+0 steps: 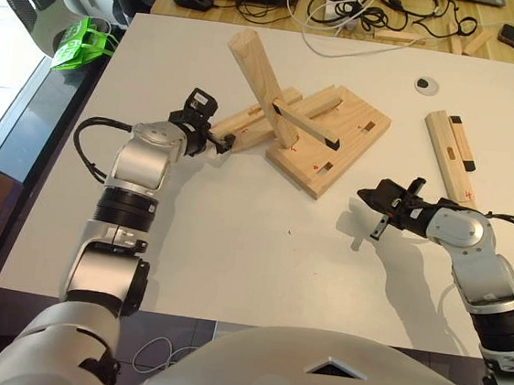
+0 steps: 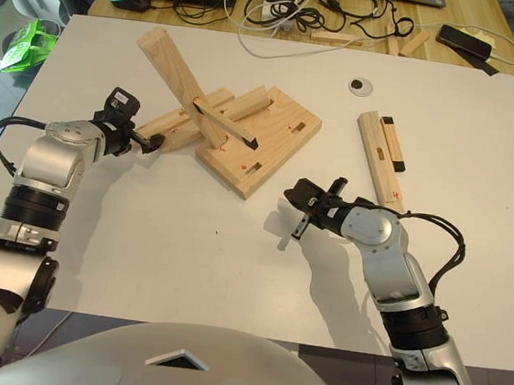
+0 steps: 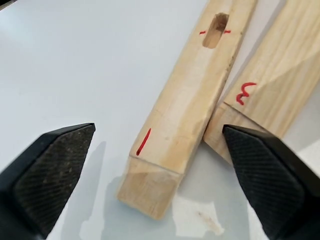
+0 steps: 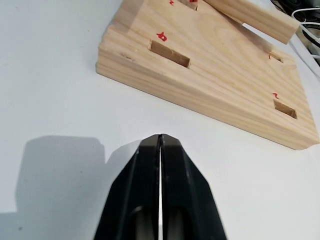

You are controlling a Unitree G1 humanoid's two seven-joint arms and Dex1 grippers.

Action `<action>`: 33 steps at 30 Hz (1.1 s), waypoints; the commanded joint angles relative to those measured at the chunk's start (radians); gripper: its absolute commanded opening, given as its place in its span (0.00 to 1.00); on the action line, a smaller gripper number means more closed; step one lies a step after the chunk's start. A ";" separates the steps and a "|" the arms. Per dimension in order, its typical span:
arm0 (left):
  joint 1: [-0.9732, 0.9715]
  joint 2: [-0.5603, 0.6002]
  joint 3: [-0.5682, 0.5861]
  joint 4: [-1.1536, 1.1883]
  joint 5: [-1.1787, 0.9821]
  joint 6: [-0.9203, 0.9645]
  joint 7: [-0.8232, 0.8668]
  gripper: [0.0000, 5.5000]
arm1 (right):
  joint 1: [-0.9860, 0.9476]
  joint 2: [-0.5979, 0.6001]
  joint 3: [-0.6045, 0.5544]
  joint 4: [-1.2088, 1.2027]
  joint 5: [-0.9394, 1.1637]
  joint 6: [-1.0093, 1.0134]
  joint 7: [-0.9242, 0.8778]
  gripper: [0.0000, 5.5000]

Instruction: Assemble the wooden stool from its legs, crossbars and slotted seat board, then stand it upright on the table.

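Our left gripper (image 3: 156, 150) gapes around the end of the leg (image 3: 190, 100) lying just left of the seat board (image 1: 356, 129), so we should centre before pinching; our right gripper (image 4: 160, 150) sits closed, empty

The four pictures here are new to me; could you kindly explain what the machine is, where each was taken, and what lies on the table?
This is a humanoid robot with two arms, each ending in a two-fingered gripper. Two pictures come from its head, looking down; two from cameras on its wrists. On the white table lie the slotted seat board, a tilted leg rising over it, and a spare leg off to the right. The left gripper is open, its fingers either side of the end of a lying leg; the right gripper is shut, holding nothing.
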 commanded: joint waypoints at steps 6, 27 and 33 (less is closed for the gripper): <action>0.035 0.022 -0.037 0.105 0.073 -0.025 -0.005 0.86 | -0.012 -0.004 -0.002 -0.020 0.011 0.006 0.010 0.00; 0.000 -0.013 0.153 0.136 -0.164 0.162 -0.147 0.86 | -0.015 -0.009 0.005 -0.014 0.011 -0.006 0.013 0.00; 0.079 0.058 0.071 -0.074 -0.147 0.184 -0.209 0.86 | -0.017 -0.001 0.010 -0.009 0.012 -0.010 0.012 0.00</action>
